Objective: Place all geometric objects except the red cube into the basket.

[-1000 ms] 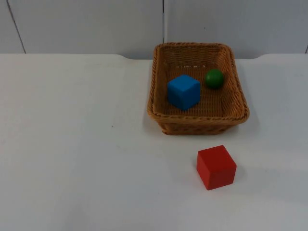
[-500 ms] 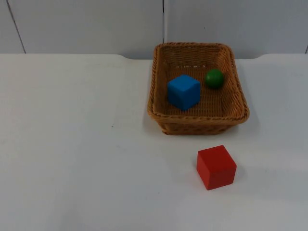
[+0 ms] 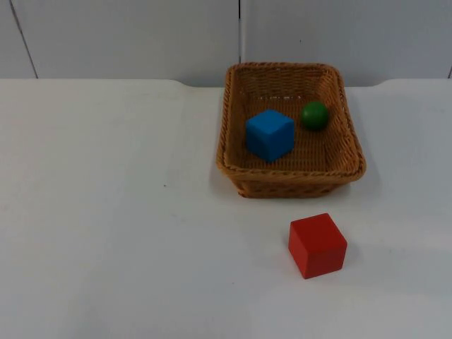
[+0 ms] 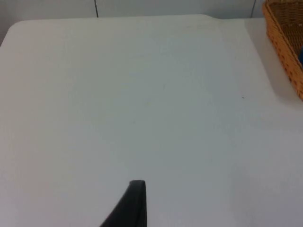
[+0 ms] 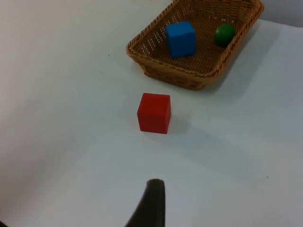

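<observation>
table [image 3: 106,233]: white, ends at a grey wall [image 3: 127,35].

basket [image 3: 291,180]: brown wicker, rectangular, upright on the table next to the wall. it holds two items, set apart from each other: a blue cube [image 3: 270,134] resting on the basket floor towards the near wall, and a green ball [image 3: 314,115] beyond it towards the far side. in the left wrist view the basket is cut off by the picture edge, a stretch of rim [image 4: 284,45] and a sliver of blue showing.

red cube [image 3: 317,245]: on the table outside the basket, near its front wall, not touching it.

right pincer: one black fingertip [image 5: 150,203] seen in its wrist view, above bare table. the red cube lies ahead of it, well apart; the basket lies beyond the cube. nothing is seen in its hold; how far it is open i cannot tell.

left pincer: one black fingertip [image 4: 130,205] seen over bare table, the basket well off ahead and to the side. nothing seen in its hold; opening cannot be told.
</observation>
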You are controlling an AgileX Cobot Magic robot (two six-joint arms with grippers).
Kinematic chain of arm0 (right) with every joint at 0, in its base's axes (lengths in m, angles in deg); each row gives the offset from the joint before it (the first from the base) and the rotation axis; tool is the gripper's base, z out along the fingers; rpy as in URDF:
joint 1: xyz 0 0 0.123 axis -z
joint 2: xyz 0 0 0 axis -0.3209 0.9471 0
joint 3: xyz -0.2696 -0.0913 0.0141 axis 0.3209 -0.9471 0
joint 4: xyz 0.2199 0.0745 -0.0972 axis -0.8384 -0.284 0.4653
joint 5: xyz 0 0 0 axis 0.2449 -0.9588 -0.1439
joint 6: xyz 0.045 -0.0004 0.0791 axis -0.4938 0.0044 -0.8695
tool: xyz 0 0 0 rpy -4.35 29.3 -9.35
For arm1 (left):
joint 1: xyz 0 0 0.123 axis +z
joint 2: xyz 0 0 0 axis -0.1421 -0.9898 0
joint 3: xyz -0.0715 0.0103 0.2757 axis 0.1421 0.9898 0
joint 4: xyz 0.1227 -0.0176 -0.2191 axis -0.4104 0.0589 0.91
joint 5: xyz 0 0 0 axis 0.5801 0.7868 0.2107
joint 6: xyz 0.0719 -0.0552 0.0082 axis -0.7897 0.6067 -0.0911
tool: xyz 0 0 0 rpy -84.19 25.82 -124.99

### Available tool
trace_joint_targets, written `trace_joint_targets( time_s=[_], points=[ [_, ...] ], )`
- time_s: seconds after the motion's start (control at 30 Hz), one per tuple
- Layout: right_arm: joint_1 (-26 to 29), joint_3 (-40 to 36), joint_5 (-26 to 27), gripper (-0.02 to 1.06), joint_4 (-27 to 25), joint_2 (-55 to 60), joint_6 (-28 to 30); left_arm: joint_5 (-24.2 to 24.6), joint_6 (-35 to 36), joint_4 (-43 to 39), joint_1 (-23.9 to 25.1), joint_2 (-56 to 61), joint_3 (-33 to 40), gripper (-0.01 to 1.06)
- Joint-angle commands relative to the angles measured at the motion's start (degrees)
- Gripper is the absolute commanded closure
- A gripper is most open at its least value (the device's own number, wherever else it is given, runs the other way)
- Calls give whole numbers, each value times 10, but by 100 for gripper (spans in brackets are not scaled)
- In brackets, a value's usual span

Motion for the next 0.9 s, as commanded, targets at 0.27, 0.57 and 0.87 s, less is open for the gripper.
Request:
trace_joint_targets(
  time_s=[0.27,0.57,0.87],
  points=[
    [2,-1,1,26,-2,-2,-3,1,6,-9,1,3,3,5],
    [45,-1,1,26,-5,-2,-3,1,6,-9,1,3,3,5],
    [215,-1,2,26,-8,-2,-3,1,6,-9,1,3,3,5]
  ],
)
